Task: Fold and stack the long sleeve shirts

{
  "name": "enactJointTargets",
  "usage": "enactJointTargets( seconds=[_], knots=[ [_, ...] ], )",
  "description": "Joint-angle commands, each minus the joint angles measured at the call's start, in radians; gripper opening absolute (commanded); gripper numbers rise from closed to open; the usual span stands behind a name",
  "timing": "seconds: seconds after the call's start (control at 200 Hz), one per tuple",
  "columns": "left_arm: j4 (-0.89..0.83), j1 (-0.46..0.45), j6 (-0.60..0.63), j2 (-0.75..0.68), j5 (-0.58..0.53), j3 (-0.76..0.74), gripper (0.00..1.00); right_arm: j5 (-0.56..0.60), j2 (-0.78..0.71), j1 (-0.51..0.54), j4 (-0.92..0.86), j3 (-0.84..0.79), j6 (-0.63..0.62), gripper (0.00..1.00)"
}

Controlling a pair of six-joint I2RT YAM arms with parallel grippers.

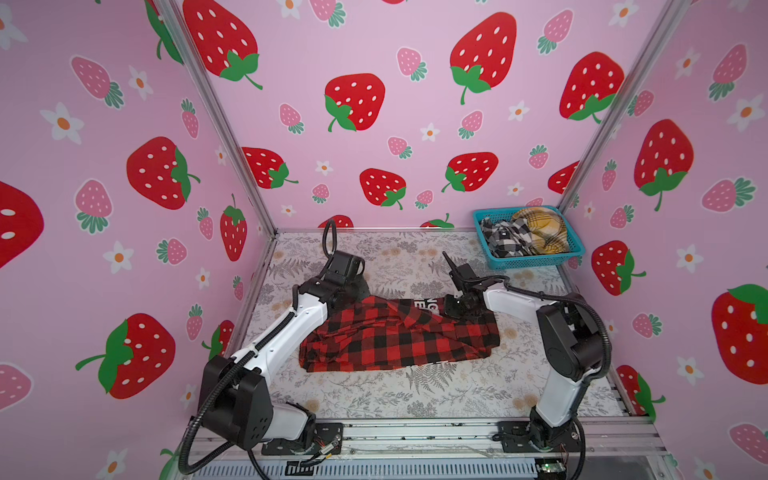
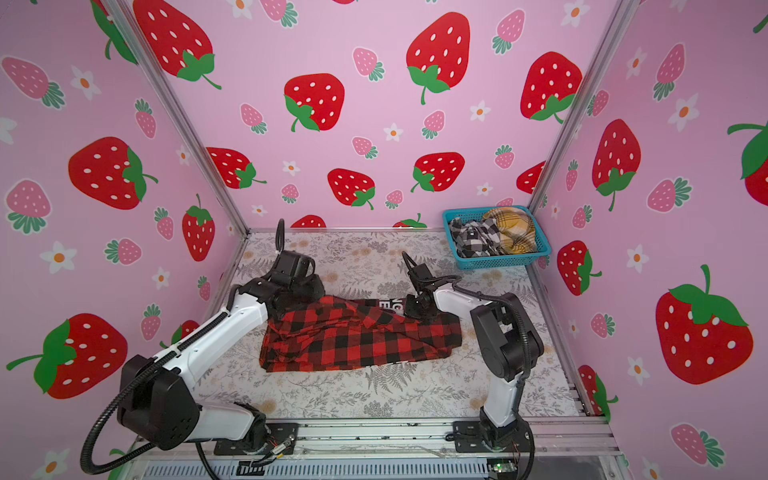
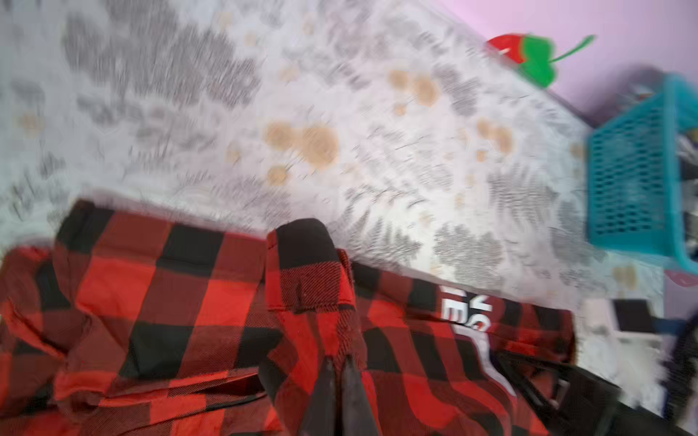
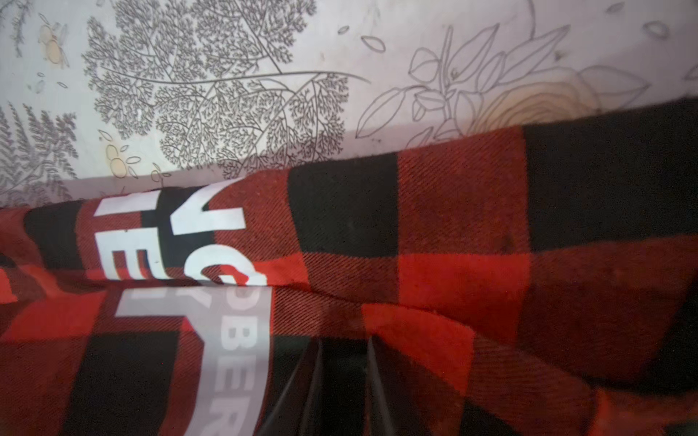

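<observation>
The left hand point(image 3: 339, 368) is narrow, pinching a fold of the red-and-black checked shirt point(image 1: 395, 336) at its far left edge. The right hand point(image 4: 345, 358), part open, is at the far edge beside the white letters point(image 4: 211, 241). The shirt lies crumpled on the floral surface point(image 1: 415, 395). A blue basket point(image 1: 536, 259) in the far right corner holds 2 others: a black-and-white checked shirt point(image 1: 505, 239) and a mustard-yellow plaid shirt point(image 1: 542, 232).

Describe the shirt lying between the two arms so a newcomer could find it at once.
Start at the floral-print table inside the pink strawberry walls. In its middle lies a crumpled red-and-black buffalo-check shirt. Unlike the black-and-white check shirt and the mustard plaid shirt in the blue basket at the far right corner, it bears white block letters.
</observation>
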Motion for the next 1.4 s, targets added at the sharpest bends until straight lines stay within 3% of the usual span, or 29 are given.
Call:
enactJointTargets(
  seconds=[0.0, 0.085, 0.205, 0.38, 0.635, 0.79, 1.061, 1.171, 1.266, 1.396],
  knots=[
    [0.107, 0.054, -0.165, -0.051, 0.140, -0.229, 0.45, -0.025, -0.038, -0.005, 0.015, -0.030, 0.010, 0.25],
    [0.081, 0.080, -0.170, -0.142, 0.135, -0.283, 0.58, -0.029, -0.044, -0.006, 0.019, -0.035, 0.007, 0.25],
    [-0.057, 0.088, -0.137, -0.220, 0.072, -0.209, 0.74, -0.027, -0.039, -0.006, 0.009, -0.027, 0.001, 0.25],
    [-0.246, 0.115, -0.127, -0.088, 0.088, -0.019, 0.78, -0.032, -0.035, -0.006, 0.016, -0.024, 0.003, 0.25],
    [-0.241, 0.240, -0.109, 0.049, 0.236, 0.011, 0.58, -0.032, -0.029, -0.006, 0.011, -0.017, 0.007, 0.25],
    [-0.248, 0.306, -0.060, 0.105, 0.251, 0.010, 0.58, -0.041, -0.019, -0.006, 0.013, -0.010, 0.006, 0.25],
    [-0.242, 0.309, -0.038, 0.222, 0.243, 0.034, 0.54, -0.044, -0.009, -0.006, 0.014, 0.003, 0.011, 0.25],
    [-0.227, 0.308, -0.050, 0.247, 0.261, 0.038, 0.42, -0.047, -0.008, -0.006, 0.010, 0.011, 0.012, 0.25],
    [-0.197, 0.309, -0.079, 0.216, 0.287, 0.034, 0.21, -0.051, -0.018, -0.006, 0.008, 0.018, 0.010, 0.27],
    [-0.175, 0.295, -0.082, 0.154, 0.311, 0.070, 0.11, -0.042, -0.054, -0.006, -0.006, 0.035, 0.005, 0.32]
  ],
)
